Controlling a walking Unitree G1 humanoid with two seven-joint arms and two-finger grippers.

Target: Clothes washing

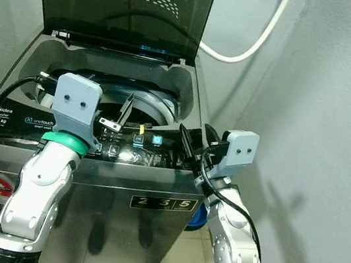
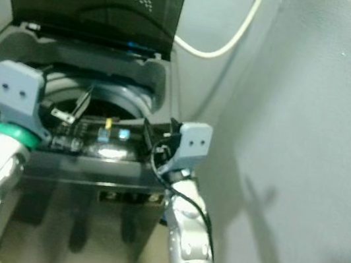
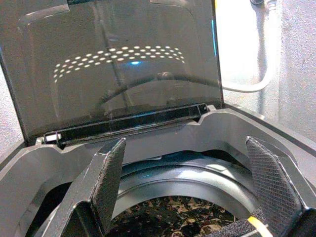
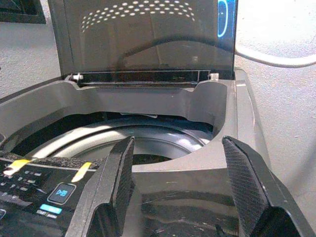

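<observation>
Load looks done: patterned clothes (image 3: 173,217) sit in the washing machine (image 1: 151,198) drum, lid (image 1: 122,3) up, left gripper (image 3: 185,190) and right gripper (image 4: 180,190) wide open, empty; next, shut lid, press start.

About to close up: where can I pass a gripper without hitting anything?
The drum mouth is free between the left gripper and the open lid. The control panel is crowded, with both grippers near; the right gripper is boxed by the wall.

Grey walls (image 1: 323,128), white hose (image 1: 256,44)
</observation>
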